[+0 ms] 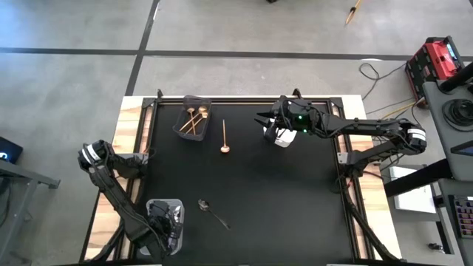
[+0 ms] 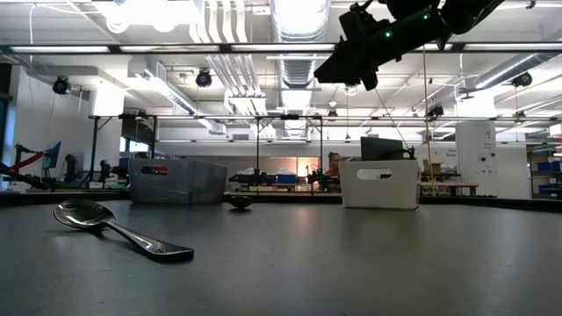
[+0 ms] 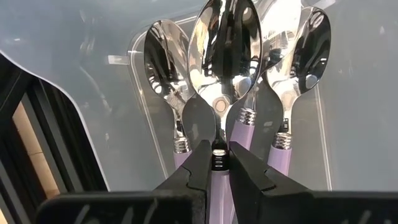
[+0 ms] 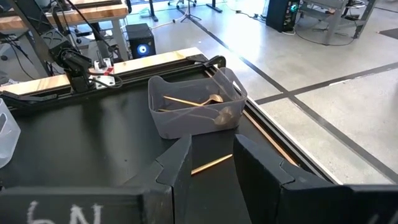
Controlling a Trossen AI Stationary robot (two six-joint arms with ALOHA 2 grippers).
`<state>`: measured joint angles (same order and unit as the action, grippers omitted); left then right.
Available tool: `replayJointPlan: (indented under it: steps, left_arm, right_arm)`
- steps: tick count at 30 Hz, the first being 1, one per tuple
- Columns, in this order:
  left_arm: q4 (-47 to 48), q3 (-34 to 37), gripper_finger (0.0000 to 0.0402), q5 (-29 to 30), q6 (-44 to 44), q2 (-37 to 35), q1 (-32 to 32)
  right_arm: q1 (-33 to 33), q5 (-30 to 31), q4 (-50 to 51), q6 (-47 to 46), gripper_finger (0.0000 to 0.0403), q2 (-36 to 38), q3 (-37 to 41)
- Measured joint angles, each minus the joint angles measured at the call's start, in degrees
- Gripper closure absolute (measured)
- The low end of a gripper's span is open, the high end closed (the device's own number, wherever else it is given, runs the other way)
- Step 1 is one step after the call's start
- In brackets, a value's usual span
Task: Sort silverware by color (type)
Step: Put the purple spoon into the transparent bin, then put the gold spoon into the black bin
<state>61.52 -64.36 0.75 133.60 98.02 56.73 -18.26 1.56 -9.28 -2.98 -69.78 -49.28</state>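
My left gripper (image 1: 164, 222) is at the table's near left, reaching down into the clear bin (image 1: 177, 209) and shut on a lilac-handled silver spoon (image 3: 224, 50). Other lilac-handled spoons (image 3: 163, 59) lie on the bin's floor around it. My right gripper (image 4: 211, 155) is open and empty. It hangs high over the far side of the table by the white bin (image 1: 283, 138). One gold spoon (image 1: 224, 138) lies flat on the mat, and its handle (image 4: 211, 163) shows between the right fingers, far below them. A dark spoon (image 2: 114, 226) lies flat near the front. My left gripper pinches the silver spoon between its two fingertips (image 3: 202, 165) at the metal collar (image 3: 218, 159), where the lilac handle meets the neck. The fingers come from above and lie across the spoon. Its bowl shows nearer the camera than the spoons around it. Whether it is lifted clear cannot be told.
A dark translucent bin (image 1: 196, 118) at the far side holds gold spoons (image 4: 199, 101). The white bin (image 2: 379, 183) stands to its right. Wooden boards and a black frame (image 1: 140, 140) border the mat. Cables and equipment lie on the floor to the right.
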Motion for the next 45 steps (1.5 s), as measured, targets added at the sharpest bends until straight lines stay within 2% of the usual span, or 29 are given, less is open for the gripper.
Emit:
replayJointPlan:
  steps: [13,21,26,32,35,37,40,45]
  left_arm:
    - [0.1,0.0,0.0339,0.0,0.4,0.0,0.0]
    - [0.4,-0.6,0.0336,0.0,-0.1,0.0,0.0]
    - [2.3,-4.0,0.0336,0.1,-2.6,-0.5,0.0]
    - [10.6,-10.5,0.0336,0.2,-6.9,-0.5,-0.7]
    - [14.5,-14.0,0.0336,2.2,-11.6,-0.6,-2.6]
    - [15.0,-15.7,0.0336,6.2,-16.3,-0.6,-4.3]
    - [14.5,-17.3,0.0341,10.4,-26.1,-0.6,-7.5]
    - [14.1,-17.0,0.0361,12.0,-44.2,-0.6,-12.7]
  right_arm:
    - [0.0,0.0,0.0,0.0,0.0294,0.0,0.0]
    - [0.0,0.0,0.0,0.0,0.0294,0.0,0.0]
    - [0.0,0.0,0.1,0.0,0.0294,0.0,0.0]
    - [0.0,0.0,0.0,-0.5,0.0294,0.0,0.0]
    - [0.0,0.0,0.0,-1.2,0.0294,0.0,0.0]
    - [0.0,0.0,0.0,-1.3,0.0294,0.0,0.0]
    - [0.0,0.0,0.0,-1.5,0.0294,0.0,0.0]
    - [0.0,0.0,0.0,-1.5,0.0294,0.0,0.0]
